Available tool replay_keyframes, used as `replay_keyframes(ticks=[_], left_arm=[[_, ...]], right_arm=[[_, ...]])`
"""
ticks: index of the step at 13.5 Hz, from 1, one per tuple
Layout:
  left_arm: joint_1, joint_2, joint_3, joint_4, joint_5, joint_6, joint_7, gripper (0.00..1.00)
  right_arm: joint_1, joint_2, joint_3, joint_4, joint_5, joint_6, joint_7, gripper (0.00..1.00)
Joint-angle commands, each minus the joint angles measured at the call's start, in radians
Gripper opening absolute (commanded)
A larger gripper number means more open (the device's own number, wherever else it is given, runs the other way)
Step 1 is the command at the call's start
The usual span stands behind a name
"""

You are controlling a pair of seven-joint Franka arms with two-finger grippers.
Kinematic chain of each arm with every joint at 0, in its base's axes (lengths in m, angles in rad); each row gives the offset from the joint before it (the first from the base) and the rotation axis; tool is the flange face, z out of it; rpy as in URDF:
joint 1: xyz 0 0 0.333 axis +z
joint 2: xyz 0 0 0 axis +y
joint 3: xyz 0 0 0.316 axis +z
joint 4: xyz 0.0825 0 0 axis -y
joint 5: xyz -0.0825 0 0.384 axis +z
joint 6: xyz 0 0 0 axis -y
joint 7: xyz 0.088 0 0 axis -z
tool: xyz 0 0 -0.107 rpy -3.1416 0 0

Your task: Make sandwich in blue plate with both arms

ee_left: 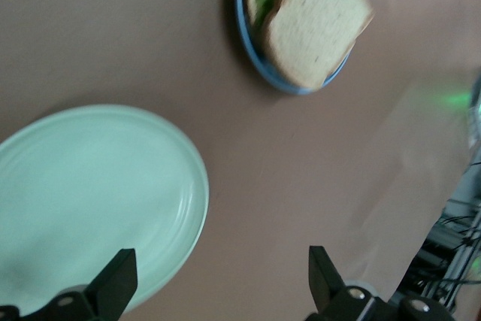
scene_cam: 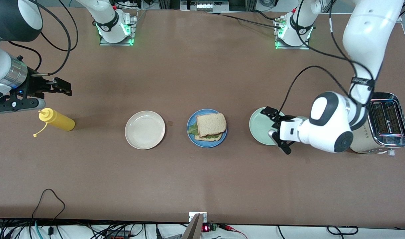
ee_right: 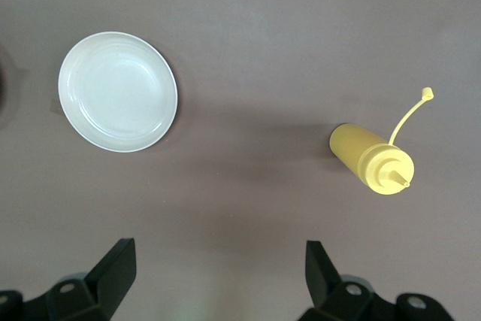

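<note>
The sandwich lies on the blue plate in the middle of the table: a toast slice on top, green lettuce showing under it, and a second slice beneath. The left wrist view shows the sandwich on the blue plate too. My left gripper hangs open and empty over the mint-green plate's edge, beside the blue plate toward the left arm's end; its fingers stand wide apart. My right gripper waits open and empty over the right arm's end of the table, with its fingertips spread.
An empty mint-green plate sits under the left gripper. An empty cream plate lies beside the blue plate toward the right arm's end. A yellow squeeze bottle stands upright below the right gripper. A chrome toaster stands at the left arm's end.
</note>
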Motion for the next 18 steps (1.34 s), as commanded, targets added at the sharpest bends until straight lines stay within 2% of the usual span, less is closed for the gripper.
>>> replay_keyframes(ticks=[1,3,4,6,7,9,12,13,16,18], left_arm=[[-0.004,-0.089,0.012,0.047,0.177,-0.157,-0.077,1.0],[-0.004,-0.106,0.012,0.134,0.249,-0.276,-0.106,1.0],[-0.006,-0.15,0.03,0.147,0.254,-0.286,-0.11,1.0],[-0.05,-0.269,0.131,0.115,0.267,-0.238,-0.161,1.0],[-0.085,-0.325,0.209,0.08,0.268,-0.217,-0.192,1.0],[-0.138,-0.454,0.327,-0.038,0.259,-0.121,-0.277,1.0],[-0.145,-0.663,0.368,-0.268,0.262,0.028,-0.453,1.0],[-0.144,-0.692,0.368,-0.291,0.263,0.03,-0.475,1.0],[-0.138,-0.699,0.371,-0.327,0.236,0.059,-0.476,1.0],[-0.133,-0.689,0.369,-0.313,0.221,0.06,-0.469,1.0]], right_arm=[[0.004,0.01,0.0,0.024,-0.01,-0.015,0.02,1.0],[0.003,0.009,0.0,0.024,-0.01,-0.019,0.021,1.0],[0.001,0.01,0.0,0.024,-0.007,-0.02,0.024,1.0],[-0.002,0.009,-0.002,0.022,0.004,-0.022,0.037,1.0],[-0.002,0.009,-0.002,0.022,0.004,-0.022,0.082,1.0],[-0.001,0.009,-0.002,0.022,0.004,-0.022,0.155,1.0],[-0.002,0.007,-0.003,0.018,0.005,-0.023,0.152,1.0],[0.002,0.006,-0.003,0.016,0.005,-0.02,0.152,1.0],[-0.008,0.004,-0.005,0.01,0.007,-0.008,0.152,1.0],[-0.008,0.004,-0.005,0.01,0.011,-0.008,0.152,1.0]])
